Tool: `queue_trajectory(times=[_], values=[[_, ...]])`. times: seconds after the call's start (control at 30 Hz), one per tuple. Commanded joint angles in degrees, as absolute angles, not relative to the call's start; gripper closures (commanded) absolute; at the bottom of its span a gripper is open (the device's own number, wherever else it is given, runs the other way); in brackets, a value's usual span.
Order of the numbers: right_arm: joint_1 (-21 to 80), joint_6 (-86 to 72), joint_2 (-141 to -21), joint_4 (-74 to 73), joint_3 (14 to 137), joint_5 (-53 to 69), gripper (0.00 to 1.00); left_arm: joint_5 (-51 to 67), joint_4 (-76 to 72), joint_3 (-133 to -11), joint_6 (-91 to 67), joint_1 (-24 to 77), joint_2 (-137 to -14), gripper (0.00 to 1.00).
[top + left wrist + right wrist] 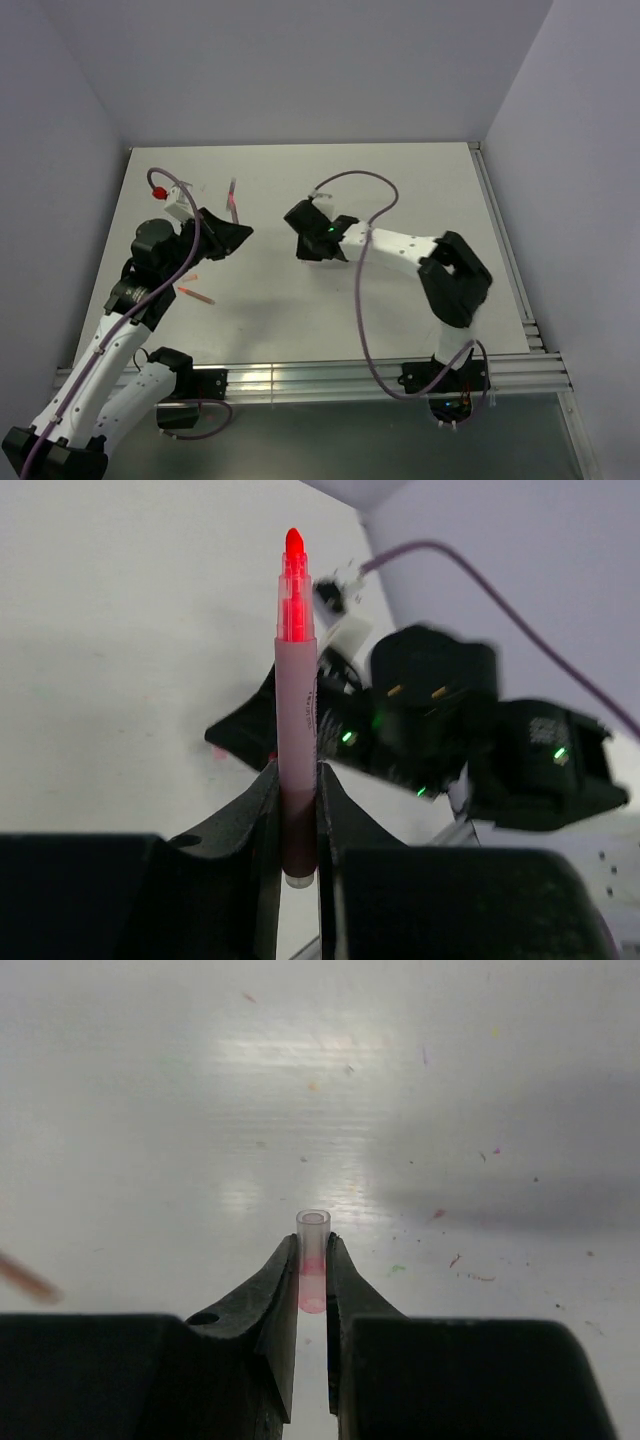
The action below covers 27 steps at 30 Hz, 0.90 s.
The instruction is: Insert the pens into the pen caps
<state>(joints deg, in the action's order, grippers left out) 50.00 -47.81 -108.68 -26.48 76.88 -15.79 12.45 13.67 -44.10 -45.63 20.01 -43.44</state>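
Note:
My left gripper is shut on a red-orange pen with a pale pink barrel. It holds the pen upright in the left wrist view, with the red tip away from the jaws. In the top view the pen sticks out of the left gripper toward the back. My right gripper is shut on a pale pinkish-red pen cap, open end outward. In the top view the right gripper faces the left one across a small gap. Another red-orange pen lies by the left arm. The dark grey pen lies just behind the held pen's tip.
A small pinkish piece lies just behind the loose pen. A red knob sits on the left arm's wrist. Purple cables loop over both arms. Walls close the table on three sides, with a metal rail at the front edge.

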Motion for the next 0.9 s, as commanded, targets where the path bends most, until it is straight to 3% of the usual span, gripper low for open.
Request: queue_trajectory(times=[0.0,0.27,0.5,0.87], values=[[47.7,-43.3,-93.2,-16.0,73.8,-14.6,1.0,29.1,0.5,-40.8,-43.6,19.9,-40.3,1.0],[43.4,-43.1,-72.3,-4.5,64.8,-7.1,1.0,37.1,-9.9,-35.3,-44.6,22.8,-35.7,1.0],[43.1,-44.2,-67.4,5.0,62.9,-1.4,1.0,33.5,-11.9,-35.2,-44.2,31.7,-38.8,1.0],[43.8,-42.6,-62.5,14.6,58.0,0.9,1.0,30.6,-20.7,-32.2,-48.1,37.0,-44.2,1.0]])
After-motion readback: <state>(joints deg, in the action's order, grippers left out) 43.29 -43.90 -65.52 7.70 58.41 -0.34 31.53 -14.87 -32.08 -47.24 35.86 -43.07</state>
